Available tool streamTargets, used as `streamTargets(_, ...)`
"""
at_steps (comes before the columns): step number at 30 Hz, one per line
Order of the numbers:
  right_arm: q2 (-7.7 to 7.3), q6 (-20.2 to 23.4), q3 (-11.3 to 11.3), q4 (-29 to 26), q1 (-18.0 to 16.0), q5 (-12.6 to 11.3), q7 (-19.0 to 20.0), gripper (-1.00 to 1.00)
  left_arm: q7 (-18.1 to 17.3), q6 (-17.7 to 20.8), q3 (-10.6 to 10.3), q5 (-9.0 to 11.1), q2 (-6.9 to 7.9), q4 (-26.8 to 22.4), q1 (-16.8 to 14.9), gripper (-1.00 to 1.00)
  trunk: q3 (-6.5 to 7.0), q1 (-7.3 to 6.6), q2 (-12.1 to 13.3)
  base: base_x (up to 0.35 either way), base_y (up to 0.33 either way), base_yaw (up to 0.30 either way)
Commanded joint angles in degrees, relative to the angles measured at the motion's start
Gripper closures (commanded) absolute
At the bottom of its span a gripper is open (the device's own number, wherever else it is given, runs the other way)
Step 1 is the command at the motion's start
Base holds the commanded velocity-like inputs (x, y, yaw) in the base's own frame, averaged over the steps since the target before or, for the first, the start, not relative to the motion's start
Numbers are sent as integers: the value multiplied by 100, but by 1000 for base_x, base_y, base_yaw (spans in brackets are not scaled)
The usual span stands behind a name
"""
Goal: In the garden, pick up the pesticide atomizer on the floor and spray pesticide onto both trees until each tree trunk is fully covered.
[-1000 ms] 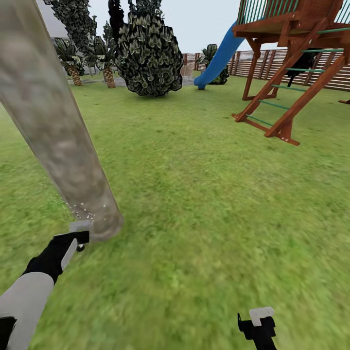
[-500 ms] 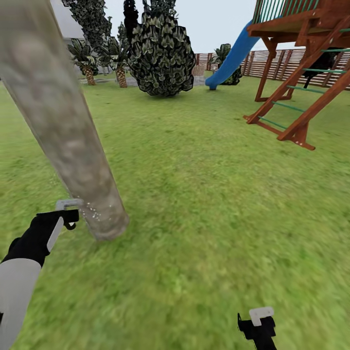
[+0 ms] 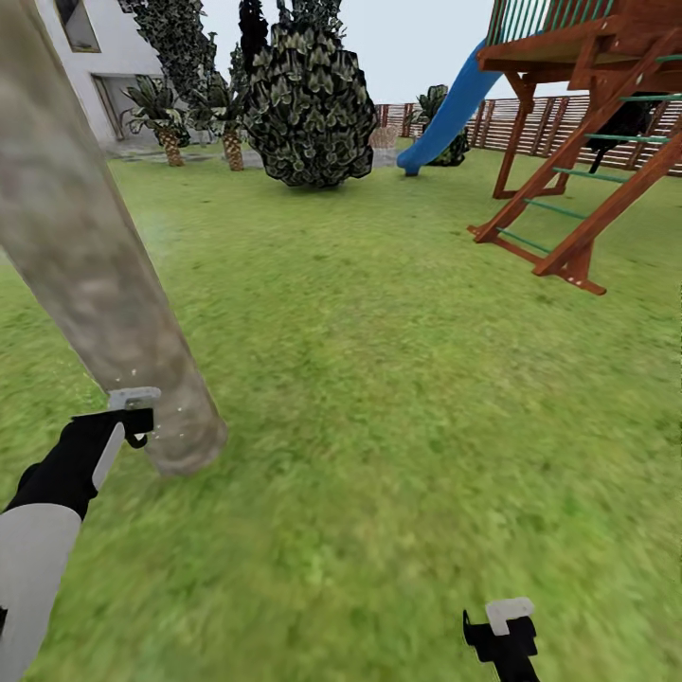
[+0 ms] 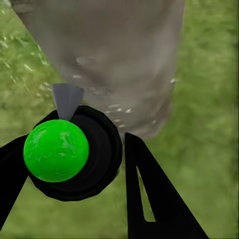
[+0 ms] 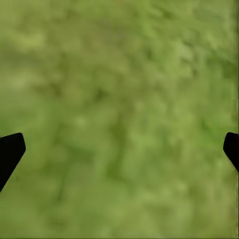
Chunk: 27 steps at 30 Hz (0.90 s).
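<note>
Grey-brown tree trunk [image 3: 104, 284] stands just beyond left gripper [image 4: 74, 164] clamped on the atomizer [image 4: 69, 152]

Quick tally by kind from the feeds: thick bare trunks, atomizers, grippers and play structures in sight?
Thick bare tree trunk: 1
Atomizer, with green ball: 1
Grippers: 2, the left gripper and the right gripper
Play structure with blue slide: 1
Total: 5
</note>
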Motion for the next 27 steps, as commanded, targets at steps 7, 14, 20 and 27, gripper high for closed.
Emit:
streamTargets(7,2,-18,-49,8,-4,63,-14,-100,39,32,4,26,-7,-10,-5,100,-5,0,-2,87,-269,2)
streamTargets(14,2,-18,-43,8,-4,60,-14,-100,73,10,45,37,49,85,187,100,-5,0,-2,17,-271,219)
streamTargets(20,2,-18,-42,8,-4,63,-14,-100,352,-36,10,45,27,217,401,100,-5,0,-2,184,-223,164)
streamTargets(27,2,-18,-47,13,-4,65,-14,-100,372,-65,12,33,17,527,406,100,-5,0,-2,214,-190,2)
